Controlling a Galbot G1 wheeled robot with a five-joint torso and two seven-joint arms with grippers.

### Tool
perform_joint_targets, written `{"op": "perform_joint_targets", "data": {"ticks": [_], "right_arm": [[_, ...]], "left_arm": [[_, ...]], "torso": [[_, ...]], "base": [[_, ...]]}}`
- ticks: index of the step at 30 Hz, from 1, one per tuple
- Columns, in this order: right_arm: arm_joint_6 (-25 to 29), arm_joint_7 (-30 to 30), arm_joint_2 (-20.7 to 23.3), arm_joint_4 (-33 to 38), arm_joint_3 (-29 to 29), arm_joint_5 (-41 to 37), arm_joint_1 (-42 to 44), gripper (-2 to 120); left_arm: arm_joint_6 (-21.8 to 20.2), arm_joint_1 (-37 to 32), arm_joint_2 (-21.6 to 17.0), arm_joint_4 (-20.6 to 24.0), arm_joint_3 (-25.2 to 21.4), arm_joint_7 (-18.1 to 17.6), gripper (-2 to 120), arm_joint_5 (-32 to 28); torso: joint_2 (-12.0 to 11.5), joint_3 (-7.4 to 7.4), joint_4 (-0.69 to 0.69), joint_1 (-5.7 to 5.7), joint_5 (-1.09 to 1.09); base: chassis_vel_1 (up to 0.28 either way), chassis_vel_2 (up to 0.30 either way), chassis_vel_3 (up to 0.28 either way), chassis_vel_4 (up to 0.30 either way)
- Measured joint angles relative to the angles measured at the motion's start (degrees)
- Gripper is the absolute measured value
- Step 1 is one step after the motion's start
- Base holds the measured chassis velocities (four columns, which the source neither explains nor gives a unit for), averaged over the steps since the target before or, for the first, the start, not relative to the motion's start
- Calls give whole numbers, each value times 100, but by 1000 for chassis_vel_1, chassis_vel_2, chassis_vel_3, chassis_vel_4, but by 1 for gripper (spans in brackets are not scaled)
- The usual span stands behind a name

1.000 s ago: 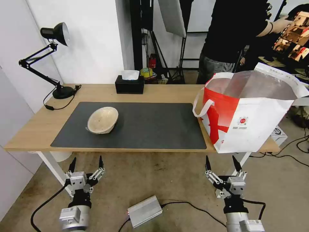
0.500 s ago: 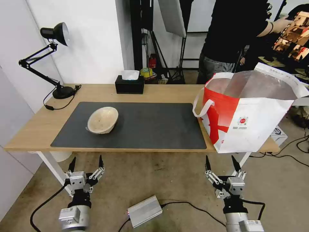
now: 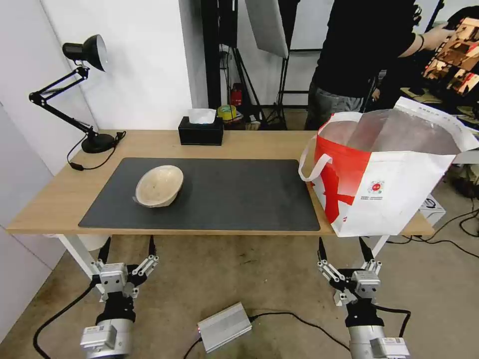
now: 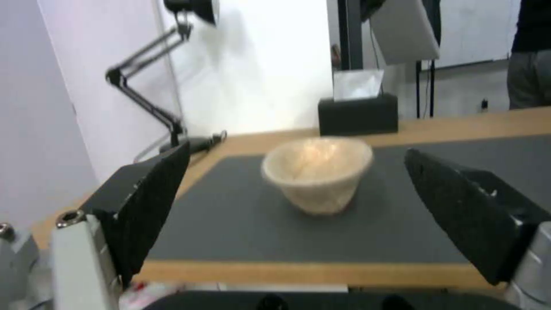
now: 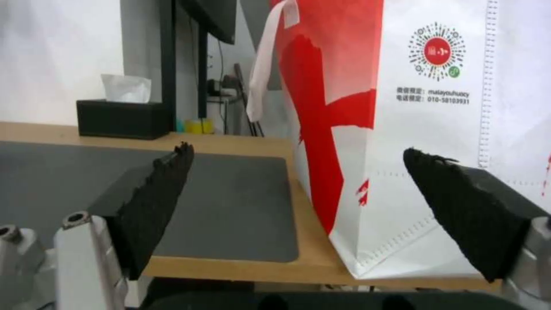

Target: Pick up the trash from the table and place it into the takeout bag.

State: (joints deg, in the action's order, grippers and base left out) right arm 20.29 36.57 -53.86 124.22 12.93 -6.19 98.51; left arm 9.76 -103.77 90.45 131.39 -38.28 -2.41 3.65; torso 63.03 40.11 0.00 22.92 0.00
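A beige bowl [image 3: 158,186] [image 4: 317,173], the trash in sight, lies tilted on the left part of the dark grey mat [image 3: 239,197] on the light-wood table [image 3: 60,197]. The red-and-white takeout bag [image 3: 386,192] [image 5: 402,129] stands open at the table's right end, its foil lining showing. My left gripper [image 3: 127,245] [image 4: 295,163] hangs open below the table's front edge, in line with the bowl. Open too, my right gripper [image 3: 343,248] [image 5: 295,157] sits below the front edge by the bag's near left corner.
A black tissue box [image 3: 201,130] sits at the table's back edge and a black desk lamp [image 3: 80,89] at the back left. A silver box with cables [image 3: 224,326] lies on the floor between my arms. White table legs [image 3: 80,257] stand near my left gripper.
My left gripper has moved up a little. The right gripper has crept forward a little. The bowl and bag have not moved.
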Motion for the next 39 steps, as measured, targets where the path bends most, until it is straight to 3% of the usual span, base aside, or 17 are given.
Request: {"op": "perform_joint_targets", "data": {"ticks": [4,18,21,23,25,30,39], "right_arm": [[-10,-14,-6,10,-16,-1,-33,92],[-188,-49,28,91,-123,2,-160,91],[-204,-58,28,91,-142,6,-190,91],[-205,-58,28,91,-143,7,-193,91],[-215,-64,25,88,-155,17,-206,91],[-220,-66,-7,64,-167,43,-208,91],[-236,-71,-58,-5,-189,56,-253,91]], "left_arm": [[0,-38,-135,200,-43,85,100,67],[4,128,-1304,342,-40,443,100,387],[31,234,-1695,228,-9,620,100,407],[39,247,-1731,217,-7,640,100,412],[73,450,-2099,57,-7,806,100,448],[74,652,-2566,-193,13,880,100,453],[73,916,-3032,-576,-25,911,100,447]], "torso": [[0,0,0,0,0],[0,0,0,0,-1],[0,0,0,0,-1],[0,0,0,0,-1],[0,0,-1,0,-1],[0,0,0,0,-1],[0,0,0,0,0]], "base": [[0,0,0,0],[0,0,0,0],[0,0,0,0],[0,0,0,0],[0,0,0,0],[0,0,0,0],[0,0,0,0]]}}
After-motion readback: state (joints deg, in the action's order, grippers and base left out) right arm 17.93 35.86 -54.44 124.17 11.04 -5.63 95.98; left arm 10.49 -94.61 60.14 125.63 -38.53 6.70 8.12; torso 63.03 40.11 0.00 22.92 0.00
